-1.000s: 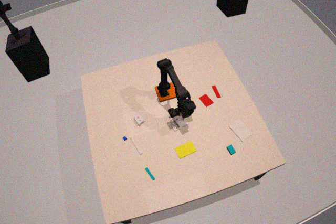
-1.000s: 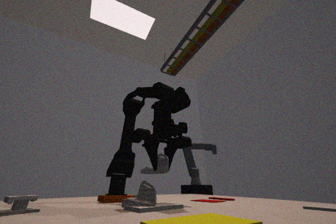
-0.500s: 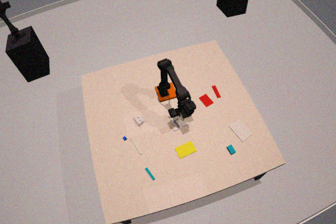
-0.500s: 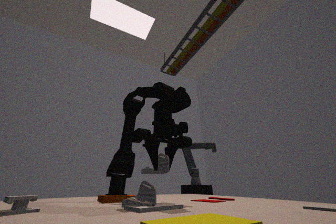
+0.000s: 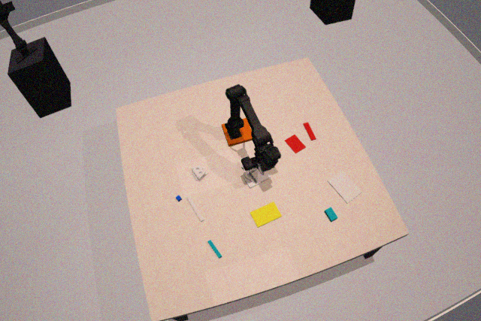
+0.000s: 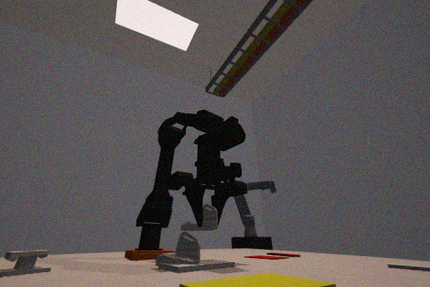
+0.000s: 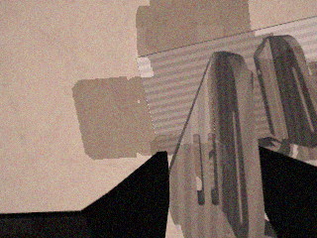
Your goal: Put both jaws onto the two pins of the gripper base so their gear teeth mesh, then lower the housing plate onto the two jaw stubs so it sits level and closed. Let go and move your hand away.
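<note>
My gripper [image 6: 209, 224] [image 7: 206, 158] points down and is shut on a grey jaw [image 6: 209, 213] [image 7: 230, 114]. The held jaw is upright, its toothed part sticking out to the left in the exterior view, with a gap between it and everything below. Under it the grey gripper base [image 6: 215, 266] [image 7: 183, 99] lies flat on the table, partly hidden by the arm in the top view. The other jaw [image 6: 187, 247] [image 7: 287, 89] stands upright on the base; whether it is fully down on its pin cannot be told. A small pale piece with dark holes [image 5: 198, 172], apparently the housing plate, lies apart to the left.
On the table [image 5: 167, 271] are a yellow plate [image 5: 265, 214], red pieces [image 5: 294, 143] [image 5: 310, 131], teal pieces [image 5: 331, 213] [image 5: 214, 249], a blue cube [image 5: 178, 198], a white strip [image 5: 195, 209] and a pale panel [image 5: 345, 186]. My arm stands on an orange base [image 5: 243, 139].
</note>
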Controlling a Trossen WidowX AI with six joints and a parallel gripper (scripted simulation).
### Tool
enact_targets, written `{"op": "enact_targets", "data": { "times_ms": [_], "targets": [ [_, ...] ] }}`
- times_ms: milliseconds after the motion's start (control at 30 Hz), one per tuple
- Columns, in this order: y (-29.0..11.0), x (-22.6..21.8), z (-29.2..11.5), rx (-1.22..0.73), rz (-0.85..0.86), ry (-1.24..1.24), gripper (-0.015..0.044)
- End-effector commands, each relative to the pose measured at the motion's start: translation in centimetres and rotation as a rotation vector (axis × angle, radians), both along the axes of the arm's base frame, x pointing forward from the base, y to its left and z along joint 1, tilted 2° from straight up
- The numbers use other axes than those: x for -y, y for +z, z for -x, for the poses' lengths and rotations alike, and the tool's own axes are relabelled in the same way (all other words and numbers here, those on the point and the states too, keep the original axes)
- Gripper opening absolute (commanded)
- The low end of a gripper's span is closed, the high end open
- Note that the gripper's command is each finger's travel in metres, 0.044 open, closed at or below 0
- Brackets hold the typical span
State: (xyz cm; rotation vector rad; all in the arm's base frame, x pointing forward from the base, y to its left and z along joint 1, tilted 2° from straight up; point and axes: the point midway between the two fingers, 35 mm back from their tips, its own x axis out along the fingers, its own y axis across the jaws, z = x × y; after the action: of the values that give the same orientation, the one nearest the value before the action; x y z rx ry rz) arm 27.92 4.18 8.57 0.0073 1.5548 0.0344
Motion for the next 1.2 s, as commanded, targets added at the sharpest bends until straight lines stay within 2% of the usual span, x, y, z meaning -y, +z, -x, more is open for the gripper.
{"op": "enact_targets", "data": {
  "times_ms": [0,567,1167],
  "targets": [
    [-0.8,0.0,0.0,-0.006,-0.001,-0.003,0.0134],
    [-3.5,-0.1,0.1,-0.006,-0.001,-0.004,0.0134],
    [-3.8,-0.1,0.1,-0.006,-0.001,-0.006,0.0134]
  ]
}}
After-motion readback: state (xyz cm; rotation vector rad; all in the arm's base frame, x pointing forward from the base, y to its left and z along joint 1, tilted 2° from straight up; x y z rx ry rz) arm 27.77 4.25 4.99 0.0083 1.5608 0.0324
